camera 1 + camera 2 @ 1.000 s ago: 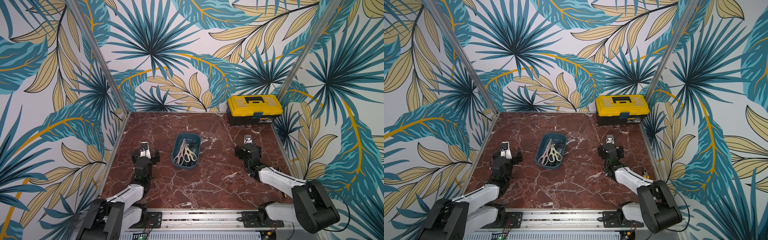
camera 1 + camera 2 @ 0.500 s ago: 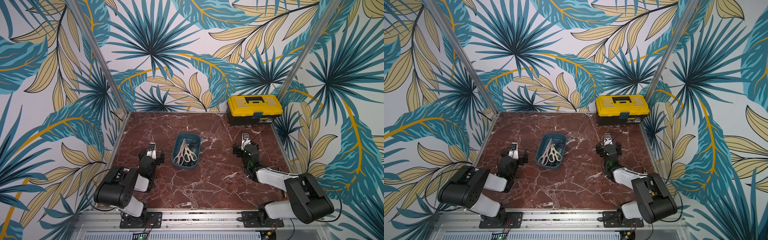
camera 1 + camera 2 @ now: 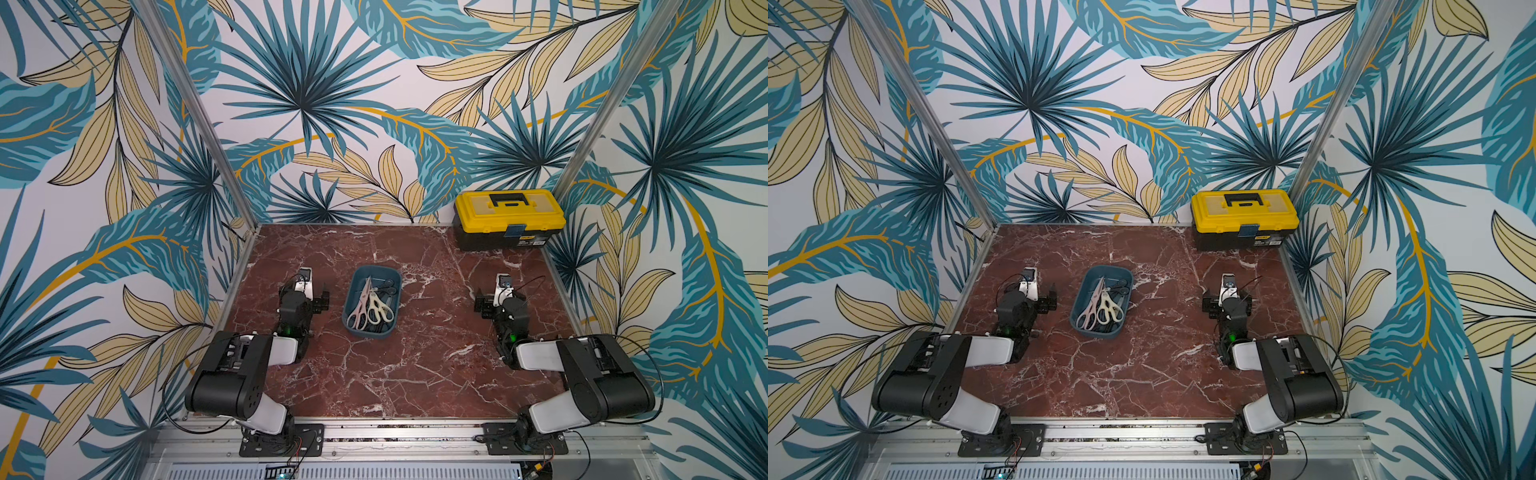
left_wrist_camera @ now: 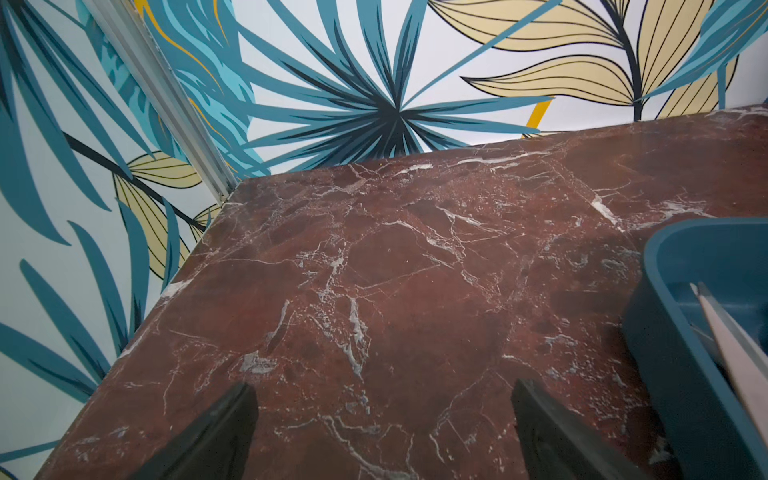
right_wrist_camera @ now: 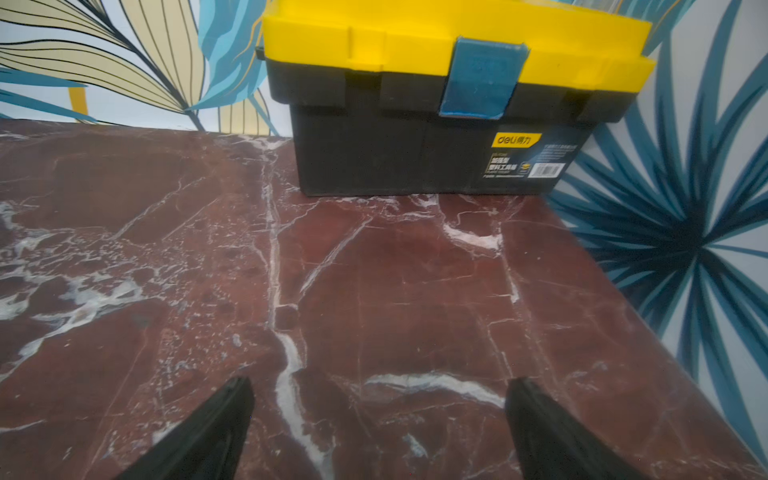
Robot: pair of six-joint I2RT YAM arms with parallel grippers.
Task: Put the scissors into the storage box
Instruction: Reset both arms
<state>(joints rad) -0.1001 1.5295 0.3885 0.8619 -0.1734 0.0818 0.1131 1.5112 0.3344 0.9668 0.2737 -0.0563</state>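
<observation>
Looking across the red marble table (image 3: 415, 365), we see both arms folded low, each wrist pointing toward the back wall. Our left gripper (image 4: 382, 388) stands wide, its two dark fingers (image 4: 220, 428) far apart above bare marble with nothing between them. Our right gripper (image 5: 380, 380) is just as wide and just as empty, hovering over a white vein in the stone.

We find the storage box (image 3: 371, 333) just beside the left gripper, on its inner side, between the two grippers and nearer the left one than the right. In the left wrist view its teal wall (image 4: 681, 374) rises close to the right-hand finger without touching it.

We see the scissors (image 3: 372, 307) lying inside that box in a loose pile. A pale pink pair and a cream-white pair lie on top, handles toward our arms and blades toward the back wall. Black handles show at the box's far end and underneath; how many pairs lie beneath we cannot tell.

Straight ahead of the right gripper, well apart from it, a yellow-lidded black toolbox (image 5: 436, 124) sits closed against the back wall, its blue latch facing us.
</observation>
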